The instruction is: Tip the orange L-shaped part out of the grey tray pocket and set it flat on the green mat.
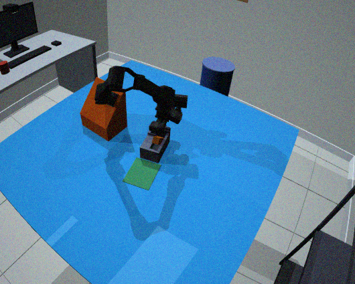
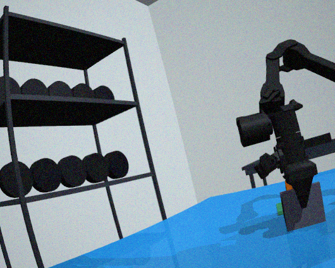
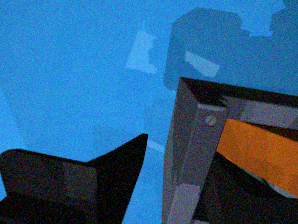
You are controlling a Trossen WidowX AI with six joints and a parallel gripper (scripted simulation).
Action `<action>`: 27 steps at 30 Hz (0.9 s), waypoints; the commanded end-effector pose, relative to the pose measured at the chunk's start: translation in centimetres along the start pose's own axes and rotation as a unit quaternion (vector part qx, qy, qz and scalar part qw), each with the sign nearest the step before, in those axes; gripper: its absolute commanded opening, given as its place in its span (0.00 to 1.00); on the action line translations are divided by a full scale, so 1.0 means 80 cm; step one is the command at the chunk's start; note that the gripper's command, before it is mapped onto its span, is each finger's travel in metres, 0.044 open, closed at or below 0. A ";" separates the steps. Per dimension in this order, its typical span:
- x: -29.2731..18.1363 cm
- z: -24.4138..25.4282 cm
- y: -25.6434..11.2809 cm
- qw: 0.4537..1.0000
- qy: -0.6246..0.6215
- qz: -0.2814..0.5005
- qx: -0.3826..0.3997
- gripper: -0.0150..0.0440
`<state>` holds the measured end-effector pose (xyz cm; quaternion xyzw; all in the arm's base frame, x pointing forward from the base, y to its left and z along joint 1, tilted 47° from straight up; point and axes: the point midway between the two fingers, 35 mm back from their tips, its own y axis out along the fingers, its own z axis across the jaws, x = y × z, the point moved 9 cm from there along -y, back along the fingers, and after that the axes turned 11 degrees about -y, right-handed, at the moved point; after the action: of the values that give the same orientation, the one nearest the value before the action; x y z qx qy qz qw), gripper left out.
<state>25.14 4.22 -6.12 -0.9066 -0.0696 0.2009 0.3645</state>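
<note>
The orange part [image 1: 157, 139] [image 2: 288, 186] [image 3: 257, 150] is tipped in the pocket of the grey tray [image 1: 150, 155] [image 2: 315, 208] [image 3: 192, 160]. Its raised end stands above the rim on the side towards the green mat [image 1: 141, 175] [image 2: 279, 209], with dark pocket showing under it. My gripper [image 1: 161, 130] [image 2: 303, 205] [image 3: 172, 144] is partly open, with nothing between the fingers but the tray's end wall. One finger is outside the tray; the other reaches down inside at the part's low end, its tip hidden. The mat lies bare beside the tray.
An orange wedge-shaped block [image 1: 100, 117] stands by the arm's base on the blue surface [image 1: 223, 201]. A desk [image 1: 72, 43] with a monitor, a blue drum [image 1: 216, 75] and a dark shelf rack [image 2: 72, 102] stand further off.
</note>
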 end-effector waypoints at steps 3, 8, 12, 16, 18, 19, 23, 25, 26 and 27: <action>0.006 -0.005 -0.050 1.000 0.003 -0.002 0.005 0.56; -0.001 -0.014 -0.121 1.000 0.004 -0.001 0.004 0.56; -0.001 -0.014 -0.121 1.000 0.004 -0.001 0.004 0.56; 0.002 -0.012 -0.116 1.000 0.003 -0.010 0.001 0.56; 0.002 -0.012 -0.116 1.000 0.003 -0.010 0.001 0.56; 0.002 -0.012 -0.116 1.000 0.003 -0.010 0.001 0.56; 0.002 -0.012 -0.116 1.000 0.003 -0.010 0.001 0.56; 0.002 -0.012 -0.116 1.000 0.003 -0.010 0.001 0.56; 0.002 -0.012 -0.116 1.000 0.003 -0.010 0.001 0.56; 0.002 -0.012 -0.116 1.000 0.003 -0.010 0.001 0.56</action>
<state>25.87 10.41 0.90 -0.9061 -0.0768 0.1941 0.3680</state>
